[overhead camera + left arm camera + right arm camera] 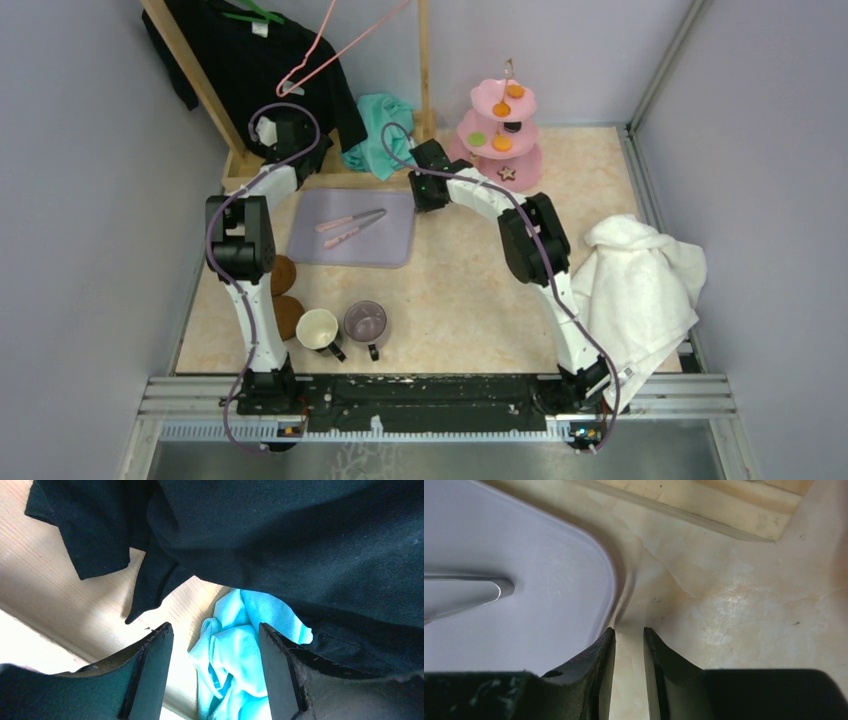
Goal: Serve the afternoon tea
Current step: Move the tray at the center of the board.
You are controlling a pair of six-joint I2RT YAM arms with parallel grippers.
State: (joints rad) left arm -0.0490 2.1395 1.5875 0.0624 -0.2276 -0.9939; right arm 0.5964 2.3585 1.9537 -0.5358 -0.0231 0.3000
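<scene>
Two mugs, the cream mug (318, 328) and the greyish-purple mug (366, 322), stand upright side by side at the worktop's (460, 290) near edge. Handles point back toward my bases. Brown coasters (290, 316) sit just left of them. Pink three-tier stand (503, 140) with sweets (501, 109) is at the far side, axis vertical. Right claw (629, 632) is nearly closed and empty at the purple mat's (524, 580) corner. The stand is near, to its right, so the right arm is closer. Left claw (215, 630) is wide open and empty over the teal cloth (235, 645).
</scene>
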